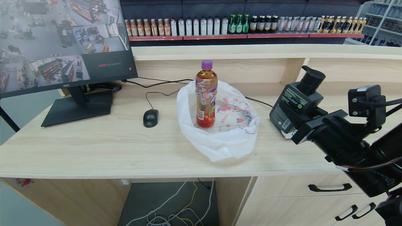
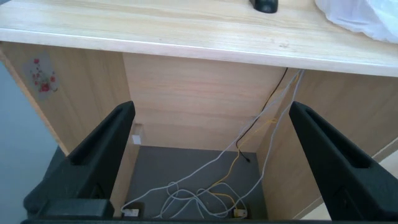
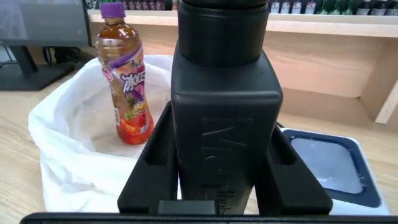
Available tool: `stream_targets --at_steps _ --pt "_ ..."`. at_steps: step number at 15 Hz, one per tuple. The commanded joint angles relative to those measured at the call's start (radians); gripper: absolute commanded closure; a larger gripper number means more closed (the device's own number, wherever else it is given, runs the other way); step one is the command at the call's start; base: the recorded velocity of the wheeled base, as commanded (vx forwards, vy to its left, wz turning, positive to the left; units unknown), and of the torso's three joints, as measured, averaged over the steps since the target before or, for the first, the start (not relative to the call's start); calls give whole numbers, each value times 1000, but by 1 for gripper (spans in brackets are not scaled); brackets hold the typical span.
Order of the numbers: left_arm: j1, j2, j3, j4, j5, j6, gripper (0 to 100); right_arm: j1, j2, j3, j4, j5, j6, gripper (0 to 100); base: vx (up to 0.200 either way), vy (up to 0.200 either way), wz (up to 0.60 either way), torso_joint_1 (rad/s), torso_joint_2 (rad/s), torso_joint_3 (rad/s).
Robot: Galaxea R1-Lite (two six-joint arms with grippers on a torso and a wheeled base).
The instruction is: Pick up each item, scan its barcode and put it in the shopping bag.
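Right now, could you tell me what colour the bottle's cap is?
Purple cap, clearest in head view.

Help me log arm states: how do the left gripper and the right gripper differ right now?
The left gripper is open and empty; the right gripper is shut on the black pump dispenser. The left gripper sits low, facing the cable recess under the counter; the right gripper is over the counter, beside the shopping bag holding the bottle. Both have black fingers.
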Motion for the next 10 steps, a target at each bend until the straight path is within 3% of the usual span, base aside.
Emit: stream_targets --at_steps 1,2,10 --pt "0 0 0 0 0 0 0 -4 22 -19 0 0 0 100 0 200 0 2 2 2" --pt "0 0 0 0 0 0 0 -6 34 -34 0 0 -2 100 0 200 0 2 2 7" --pt "0 0 0 0 0 3 0 -59 203 -167 0 1 -6 100 0 0 0 0 0 0"
